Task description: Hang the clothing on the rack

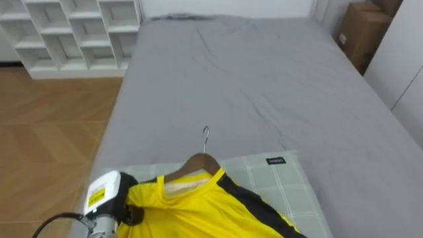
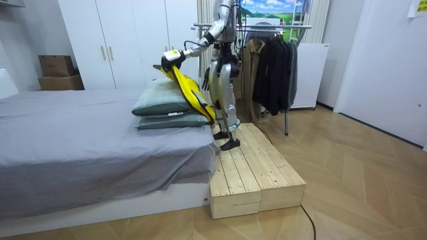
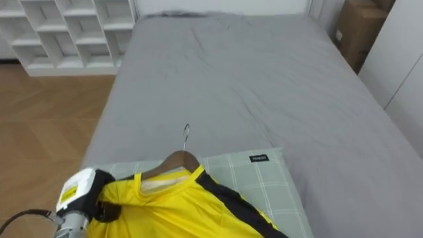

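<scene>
A yellow shirt (image 1: 192,208) with a black stripe hangs on a wooden hanger (image 1: 198,162) whose metal hook (image 1: 206,135) points up the bed. My left hand (image 1: 127,198) comes in from the lower left and is shut on the shirt's shoulder, with its dark fingers visible against the cloth. In the room view the left hand (image 2: 171,59) is raised and the shirt (image 2: 190,90) drapes down from it over the stacked green pillows (image 2: 167,103). I stand on a wooden platform (image 2: 253,173) at the foot of the bed.
The grey bed (image 1: 264,79) stretches ahead, with a green checked pillow (image 1: 281,188) under the shirt. A white cube shelf (image 1: 73,33) stands far left and a cardboard box (image 1: 363,33) far right. A clothes rack (image 2: 270,63) with dark garments stands behind me.
</scene>
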Tool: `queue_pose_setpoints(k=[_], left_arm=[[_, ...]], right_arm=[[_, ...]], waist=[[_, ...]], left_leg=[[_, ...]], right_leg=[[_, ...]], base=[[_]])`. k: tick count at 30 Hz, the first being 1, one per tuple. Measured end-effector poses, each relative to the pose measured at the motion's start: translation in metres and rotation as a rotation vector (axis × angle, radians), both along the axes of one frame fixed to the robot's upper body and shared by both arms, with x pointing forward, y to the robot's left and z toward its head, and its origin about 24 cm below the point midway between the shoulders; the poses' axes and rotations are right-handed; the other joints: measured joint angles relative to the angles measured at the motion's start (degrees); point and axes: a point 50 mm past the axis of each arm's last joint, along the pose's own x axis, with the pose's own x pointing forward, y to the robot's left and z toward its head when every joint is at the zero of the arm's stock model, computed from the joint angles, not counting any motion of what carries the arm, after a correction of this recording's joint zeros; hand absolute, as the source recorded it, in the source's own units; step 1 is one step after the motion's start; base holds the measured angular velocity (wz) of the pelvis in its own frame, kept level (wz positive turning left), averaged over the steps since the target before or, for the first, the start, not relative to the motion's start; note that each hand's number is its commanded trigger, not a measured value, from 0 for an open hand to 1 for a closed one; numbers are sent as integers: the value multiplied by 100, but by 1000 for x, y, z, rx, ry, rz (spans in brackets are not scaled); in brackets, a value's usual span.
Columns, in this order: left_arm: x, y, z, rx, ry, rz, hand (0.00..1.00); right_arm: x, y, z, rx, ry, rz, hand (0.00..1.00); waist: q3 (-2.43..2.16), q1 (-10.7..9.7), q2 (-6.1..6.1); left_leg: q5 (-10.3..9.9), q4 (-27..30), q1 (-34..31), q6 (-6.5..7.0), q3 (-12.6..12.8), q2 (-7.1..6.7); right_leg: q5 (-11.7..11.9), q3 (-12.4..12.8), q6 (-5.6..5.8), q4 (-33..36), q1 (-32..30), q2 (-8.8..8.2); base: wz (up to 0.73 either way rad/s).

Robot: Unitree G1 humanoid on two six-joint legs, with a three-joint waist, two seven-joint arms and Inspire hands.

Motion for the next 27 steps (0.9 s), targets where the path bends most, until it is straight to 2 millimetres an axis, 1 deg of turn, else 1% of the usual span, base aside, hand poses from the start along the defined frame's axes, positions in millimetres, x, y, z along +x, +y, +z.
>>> queue_pose_setpoints(k=[3, 5, 10, 12, 16, 19, 21, 24, 27], left_arm=[[-1, 2, 4, 17, -32, -2, 100], [-3, 1, 7, 34, -58, -14, 100], [-4, 1, 7, 37, -63, -14, 100], [-4, 1, 7, 46, -76, -12, 100], [-9, 3, 6, 44, -92, -3, 100], [-9, 3, 10, 42, -122, -7, 100], [-9, 4, 14, 31, -169, 3, 100], [-9, 4, 16, 25, -200, 13, 100], [-10, 4, 16, 24, -202, 15, 100]], right_arm=[[-5, -3, 0, -8, 11, -23, 0], [-9, -4, -1, -14, 21, -40, 0], [-15, -5, -2, -20, 34, -60, 0], [-18, -6, -2, -18, 39, -80, 0], [-24, -7, -2, -20, 46, -103, 0], [-24, -8, -2, -21, 43, -122, 0], [-25, -10, -2, -27, 38, -144, 0], [-28, -12, -2, -36, 45, -154, 0], [-34, -15, -2, -61, 66, -144, 0]], waist=[[0, 30, 5], [8, 53, -9], [20, 116, -41], [28, 148, -59], [30, 155, -80], [50, 157, -118], [49, 149, -159], [18, 129, -208], [9, 122, -235]], left_leg=[[5, -54, 127, -9, -16, -9], [13, -98, 227, -21, -18, -14], [16, -147, 323, -25, -25, -24], [16, -161, 340, -25, -35, -27], [16, -218, 425, -25, -42, -32], [16, -221, 428, -25, -47, -41], [15, -220, 450, -24, -42, -49], [15, -231, 471, -24, -69, -55], [15, -266, 549, -24, -73, -59]], right_leg=[[-16, -6, 8, -15, 113, 2], [-16, -12, 7, -42, 191, 4], [-13, -15, 14, -117, 308, 8], [-15, -61, 17, -132, 327, 0], [-21, -63, 26, -202, 407, 3], [-35, -60, 36, -203, 411, 0], [-38, -69, 38, -235, 449, -3], [-35, -65, 39, -273, 480, 1], [-33, -63, 42, -301, 553, 31]], base=[[4], [0], [0], [0], [0], [0], [2], [0], [0]])
